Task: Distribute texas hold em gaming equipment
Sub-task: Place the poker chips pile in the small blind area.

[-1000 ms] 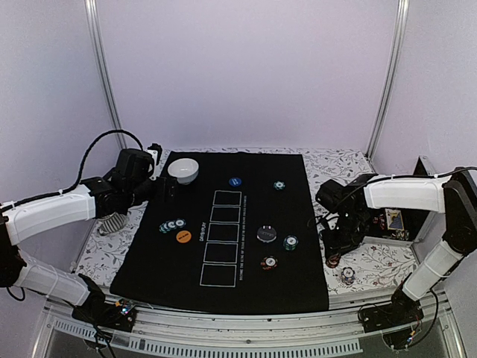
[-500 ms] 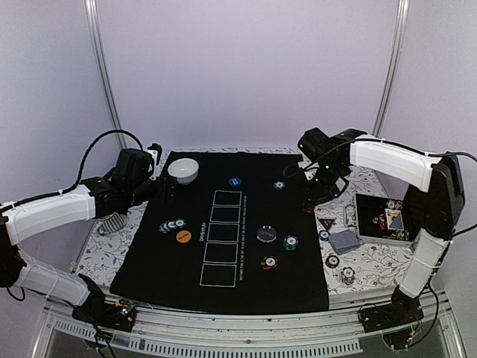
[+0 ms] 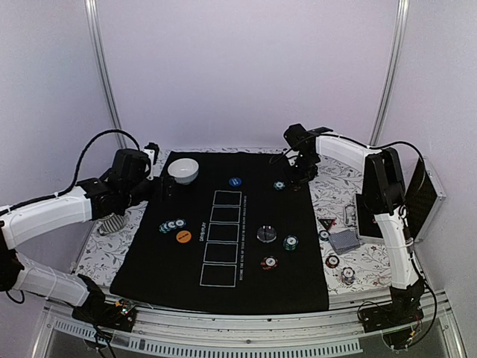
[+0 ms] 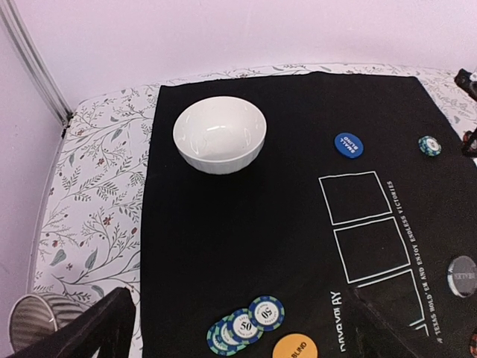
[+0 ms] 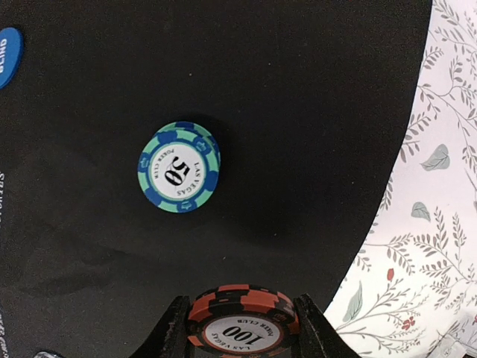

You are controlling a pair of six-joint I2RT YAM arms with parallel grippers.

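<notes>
My left gripper (image 4: pixel 240 302) hangs wide open with nothing between its fingers, over the left part of the black mat (image 4: pixel 223 246). Just in front of its fingertips lies a fanned row of teal chips (image 4: pixel 246 325). The orange button (image 4: pixel 298 347) sits just beside them, toward my right-hand finger. Farther ahead and a little to the left the white bowl (image 4: pixel 220 136) stands upright on the mat. Ahead and to the right lies the blue button (image 4: pixel 348 145), flat.

My right gripper (image 5: pixel 242 332) is clenched on a red chip stack (image 5: pixel 242 319), one finger against each side of its striped edge; the top chip reads 100. I cannot tell whether the stack touches the mat beneath it. Just ahead of the stack, and apart from it, stands a stack of teal chips, the top one marked 50 (image 5: pixel 179 167). The mat's edge runs close past my right-hand finger, with the flowered table cover (image 5: pixel 432 186) beyond it. Well behind this gripper, back toward my base and off the mat, the playing cards (image 3: pixel 344 241) lie on that cover, with the small triangle (image 3: pixel 326 222) near them.
</notes>
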